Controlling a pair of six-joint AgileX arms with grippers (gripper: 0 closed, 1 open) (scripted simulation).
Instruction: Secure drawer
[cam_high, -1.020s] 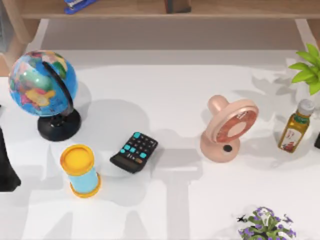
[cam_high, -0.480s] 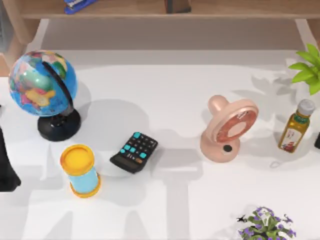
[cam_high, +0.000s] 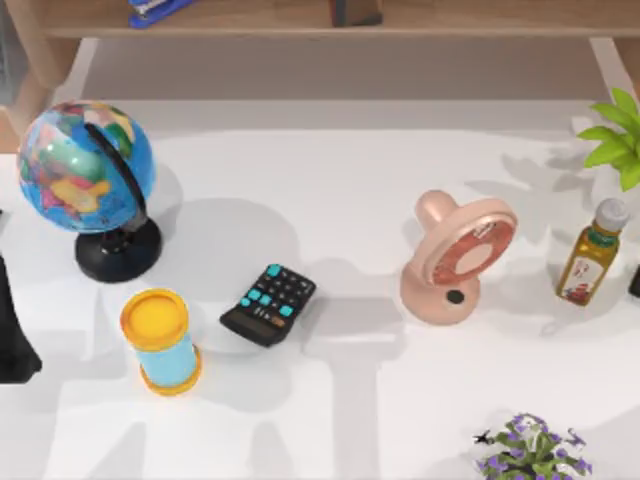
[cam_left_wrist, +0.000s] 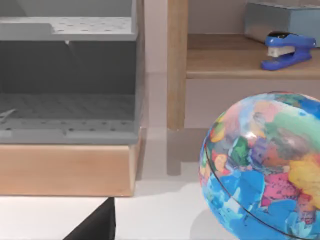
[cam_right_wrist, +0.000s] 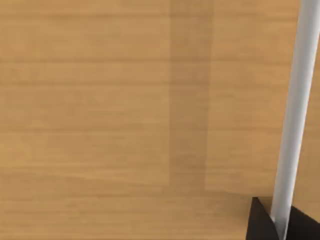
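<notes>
white tabletop under a wooden shelf along the top of the top view. globe at upper left, yellow-capped cylinder below it, black calculator just right of that. pink fan right of centre, oil bottle near the right edge, green plant above it, purple flowers at the bottom right. left arm — a dark shape at the left edge, its gripper's state cannot be told. left wrist view: grey open-fronted rack at the frame's left, standing on a wooden base, blue stapler on the shelf at upper right. right wrist view: wood panel close up, a pale bar at the frame's right with dark fingertips on either side of its lower end — clamped or not, cannot tell.
</notes>
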